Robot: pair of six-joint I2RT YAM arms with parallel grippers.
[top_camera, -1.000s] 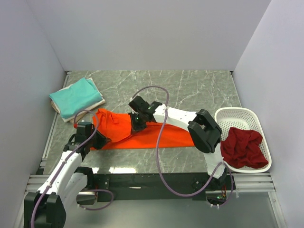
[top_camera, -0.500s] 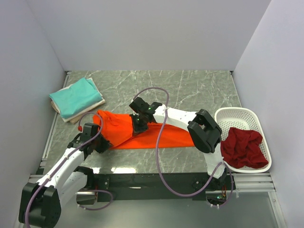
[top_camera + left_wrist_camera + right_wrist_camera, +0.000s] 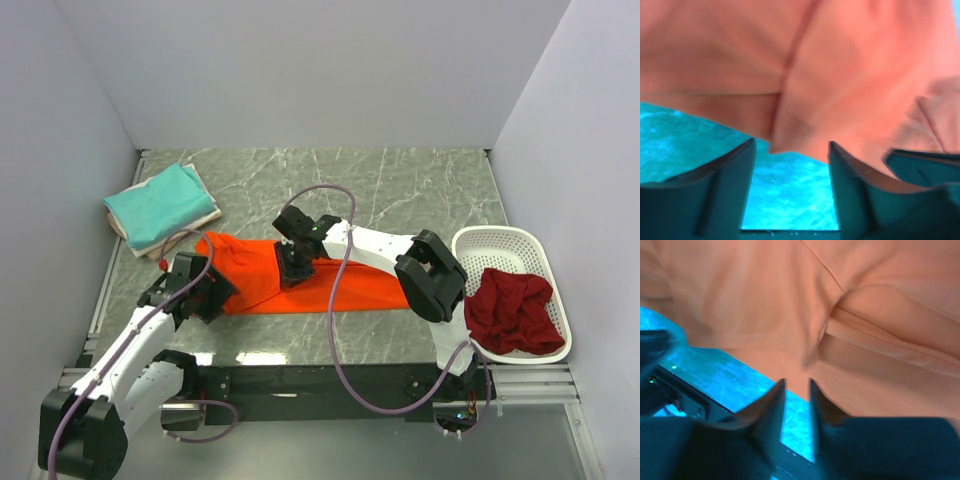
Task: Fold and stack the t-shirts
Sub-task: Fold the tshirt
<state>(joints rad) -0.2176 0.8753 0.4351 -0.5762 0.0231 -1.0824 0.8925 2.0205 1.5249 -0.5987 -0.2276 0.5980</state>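
Note:
An orange t-shirt [image 3: 330, 285] lies in a long folded strip across the table's middle. My left gripper [image 3: 207, 297] sits at its left end, jaws open, with bare table between the fingers and the orange cloth [image 3: 850, 75] just ahead of the tips [image 3: 791, 147]. My right gripper [image 3: 297, 266] is over the shirt's middle, jaws apart by a narrow gap [image 3: 797, 383] holding nothing, with orange folds [image 3: 875, 315] beyond. A folded teal t-shirt [image 3: 160, 203] rests on a cream one [image 3: 190, 222] at the back left. A dark red t-shirt [image 3: 512, 310] lies crumpled in the basket.
A white perforated basket [image 3: 500, 245] stands at the right edge of the marble table [image 3: 400, 190]. Grey walls close in the left, back and right sides. A purple cable loops over the right arm [image 3: 400, 255].
Both grippers were shut on the orange shirt and have opened, letting it go. The shirt's left part now lies folded over. The left gripper shifted slightly forward and right.

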